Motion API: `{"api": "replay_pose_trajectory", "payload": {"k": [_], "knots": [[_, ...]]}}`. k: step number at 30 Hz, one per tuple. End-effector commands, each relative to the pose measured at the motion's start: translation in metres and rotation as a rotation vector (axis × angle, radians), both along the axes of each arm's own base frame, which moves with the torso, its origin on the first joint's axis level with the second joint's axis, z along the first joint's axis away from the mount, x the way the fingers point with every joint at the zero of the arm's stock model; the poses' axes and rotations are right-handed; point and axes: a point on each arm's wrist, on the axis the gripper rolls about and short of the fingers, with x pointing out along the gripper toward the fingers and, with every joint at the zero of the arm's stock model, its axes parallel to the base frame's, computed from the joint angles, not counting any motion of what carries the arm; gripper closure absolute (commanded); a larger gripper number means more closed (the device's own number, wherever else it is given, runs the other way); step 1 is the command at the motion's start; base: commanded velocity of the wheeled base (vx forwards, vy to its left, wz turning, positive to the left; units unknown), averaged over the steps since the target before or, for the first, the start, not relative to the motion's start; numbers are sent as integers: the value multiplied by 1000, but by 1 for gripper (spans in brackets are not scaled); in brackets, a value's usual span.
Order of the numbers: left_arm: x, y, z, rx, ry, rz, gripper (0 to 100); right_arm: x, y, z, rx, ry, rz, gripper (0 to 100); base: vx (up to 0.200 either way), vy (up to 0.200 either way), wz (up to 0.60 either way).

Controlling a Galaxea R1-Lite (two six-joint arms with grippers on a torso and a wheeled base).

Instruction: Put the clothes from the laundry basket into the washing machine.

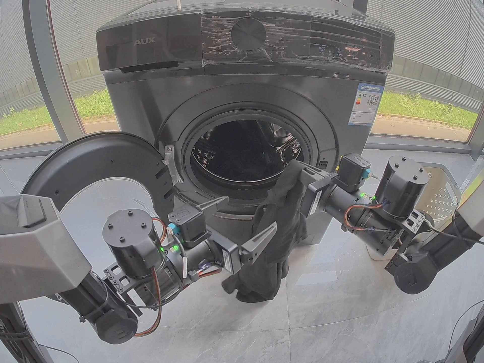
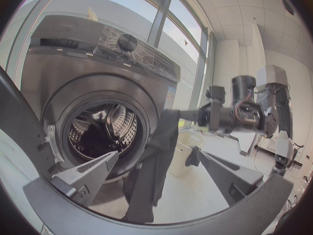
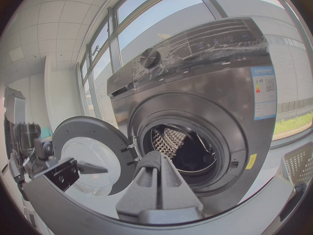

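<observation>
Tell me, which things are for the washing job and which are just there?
For the job: black garment, hanging from the shut right pincer; open left pincer; washing machine, its door open; laundry basket.
Just there: window frame; grass outside; floor tiles.

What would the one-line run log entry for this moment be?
right claw: shut on dark garment, held before the open washer | left claw: open, close to garment | basket: right of washer

Left gripper (image 1: 250, 212) jaws spread apart; right gripper (image 1: 297, 167) jaws pinched together.
</observation>
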Motion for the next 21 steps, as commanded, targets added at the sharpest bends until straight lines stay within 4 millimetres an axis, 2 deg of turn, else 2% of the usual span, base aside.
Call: {"api": "replay_pose_trajectory", "payload": {"k": [1, 10, 16, 21], "knots": [[-4, 7, -12, 36, 45, 0, 0, -1, -9, 15, 24, -41, -17, 100, 0, 0, 0], [23, 29, -42, 91, 123, 104, 0, -27, -14, 33, 42, -81, 61, 100, 0, 0, 0], [39, 29, -66, 128, 166, 130, 0, -36, -19, 30, 30, -67, 75, 100, 0, 0, 0], [47, 31, -89, 161, 216, 123, 0, -39, -18, 41, 52, -100, 85, 100, 0, 0, 0]]}}
